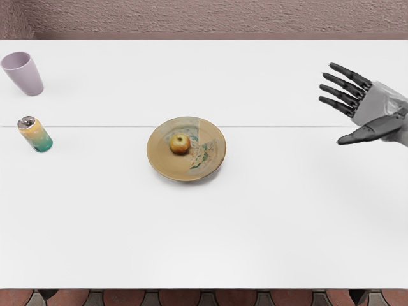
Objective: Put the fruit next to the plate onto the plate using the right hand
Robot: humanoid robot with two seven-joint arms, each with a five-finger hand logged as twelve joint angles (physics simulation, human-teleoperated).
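Note:
A small yellow-red apple [180,143] rests on the tan plate [207,159], left of its middle, near the centre of the white table. My right hand [347,105] hovers at the right edge, far from the plate, fingers spread and thumb out, holding nothing. The left arm does not show.
A lilac cup [23,73] stands at the far left of the table. A yellow and teal can [35,134] stands in front of it. The table's front edge runs along the bottom, with tiled floor below.

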